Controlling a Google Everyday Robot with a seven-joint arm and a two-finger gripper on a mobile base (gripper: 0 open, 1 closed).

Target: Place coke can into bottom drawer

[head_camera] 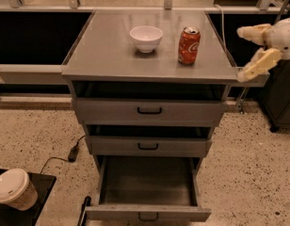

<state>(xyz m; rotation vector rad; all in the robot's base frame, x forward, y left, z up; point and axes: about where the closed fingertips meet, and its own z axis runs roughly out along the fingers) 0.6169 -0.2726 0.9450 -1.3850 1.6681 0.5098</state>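
Camera view: can waiting on the bench, bottom drawer pulled open, gripper off to the right.

Nearest, the bottom drawer (147,213) stands pulled out with its grey tray bare, ready to take the load; a lidded paper cup (13,189) sits on a small black stand to its left. The middle drawer (149,146) and top drawer (149,111) are each out a little. On the bench (102,55), the white bowl (146,37) sits centre-back and the can (189,45) stands upright near the right edge. The gripper (241,53) hangs just past that right edge, apart from the can, its two fingers spread. To grasp well, I judge it should come in level from the right, close on the can's middle, and keep off the bowl. The can's white script on red reads as the cola logo, though not letter by letter.
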